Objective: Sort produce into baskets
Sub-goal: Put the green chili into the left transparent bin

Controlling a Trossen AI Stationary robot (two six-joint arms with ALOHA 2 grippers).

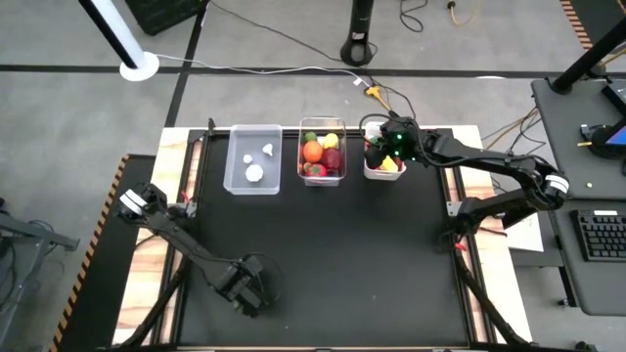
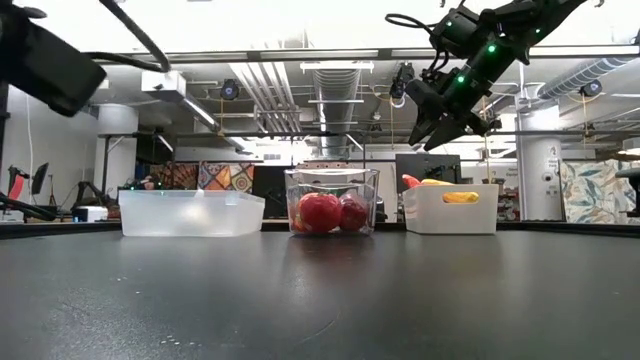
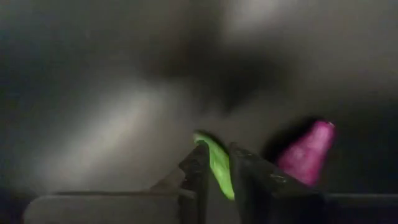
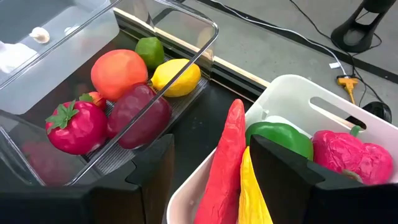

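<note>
Three baskets stand in a row at the table's far edge. The left clear basket (image 1: 252, 158) holds white pieces. The middle clear basket (image 1: 323, 154) holds an orange (image 4: 119, 71), a lime, a lemon (image 4: 176, 76), a strawberry (image 4: 73, 127) and a dark red apple. The white basket (image 1: 383, 164) holds a red pepper (image 4: 227, 168), a yellow piece, a green pepper (image 4: 280, 138) and a magenta piece. My right gripper (image 4: 211, 155) hangs open and empty above the white basket (image 2: 450, 208). My left gripper (image 1: 249, 288) is low over the table's near left, shut on a green piece (image 3: 217, 163), with a purple piece (image 3: 308, 152) beside it. My left gripper pinches the thin green piece (image 3: 219, 177) between its two fingers, and the piece's end sticks out past the fingertips (image 3: 198, 163). Whether the green piece belongs to the purple piece beside it, and whether it is lifted off the table, I cannot tell.
The black table top (image 1: 342, 254) between the baskets and the left gripper is bare. Cables lie on the floor beyond the far edge. A desk with a keyboard (image 1: 597, 235) stands to the right of the table.
</note>
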